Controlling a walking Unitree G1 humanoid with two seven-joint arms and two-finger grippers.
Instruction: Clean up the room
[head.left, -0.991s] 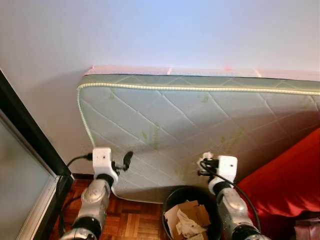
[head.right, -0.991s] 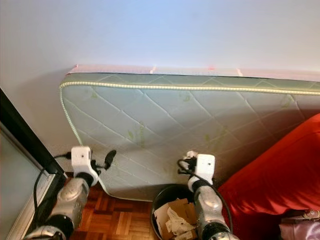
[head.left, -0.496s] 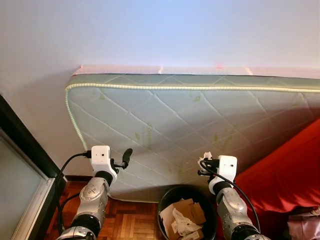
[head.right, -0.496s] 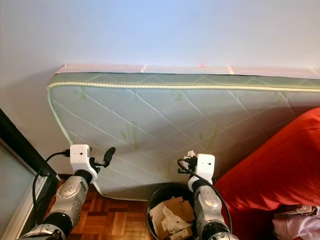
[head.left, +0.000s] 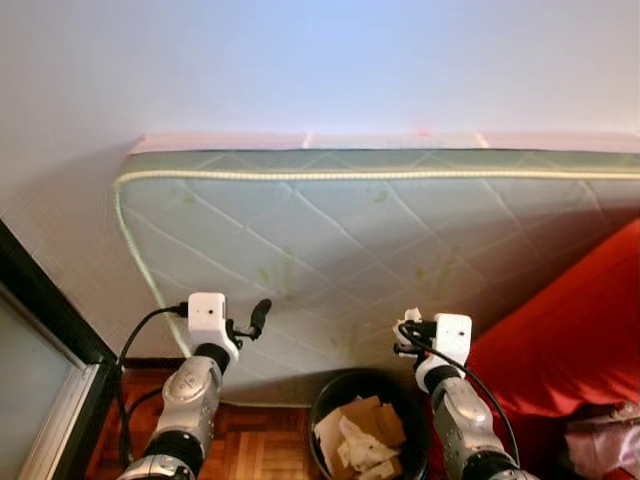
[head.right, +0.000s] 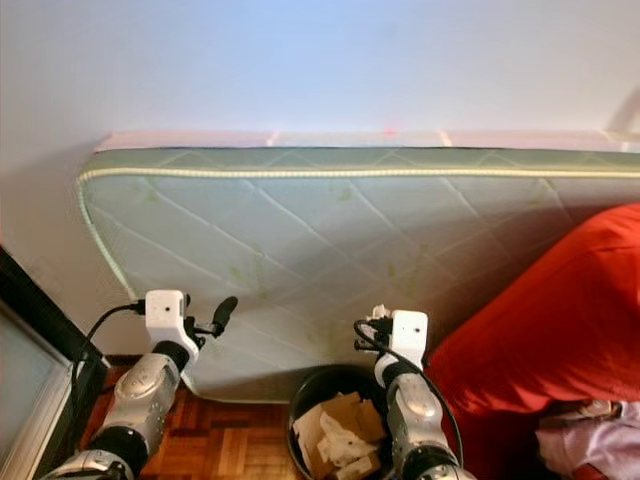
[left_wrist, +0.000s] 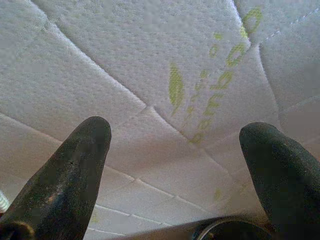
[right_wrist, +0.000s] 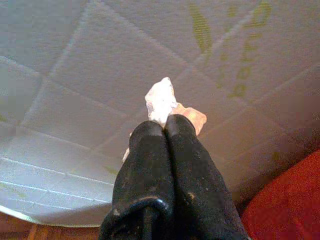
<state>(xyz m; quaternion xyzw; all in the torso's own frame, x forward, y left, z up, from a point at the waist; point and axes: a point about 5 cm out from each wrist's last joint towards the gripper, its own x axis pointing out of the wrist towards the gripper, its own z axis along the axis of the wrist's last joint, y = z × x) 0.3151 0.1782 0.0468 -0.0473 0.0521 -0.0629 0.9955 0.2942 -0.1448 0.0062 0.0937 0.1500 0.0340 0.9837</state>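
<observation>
A crumpled scrap of paper (right_wrist: 162, 102) sits pinched between the closed fingers (right_wrist: 150, 150) of the right hand (head.left: 408, 330), white with a pinkish-orange edge poking out past the fingertips. The right arm is raised with its forearm angled up from the lower edge of the head views, and its wrist holds the hand just above the black waste bin (head.left: 330, 392). The bin stands on the parquet floor (head.left: 255, 455) between the two arms and holds torn cardboard (head.left: 345, 425) and crumpled white paper (head.left: 362, 452).

The left hand (head.left: 252, 322) is raised to about the same height on the other side, forearm tilted up and slightly inward. Its two black fingers (left_wrist: 75, 165) are spread wide apart with nothing between them, pointing at the quilted surface ahead.

That surface is a pale green mattress (head.left: 380, 240), printed with small green leaf marks, standing on its long edge and leaning against the white wall (head.left: 320, 60). Both hands are close in front of its lower part; whether either touches it cannot be told. A red fabric mass (head.left: 570, 350), like a cushion or bedding, lies against the mattress to the robot's right, beside the right arm. A dark door frame (head.left: 45, 320) with glass runs along the left side.
</observation>
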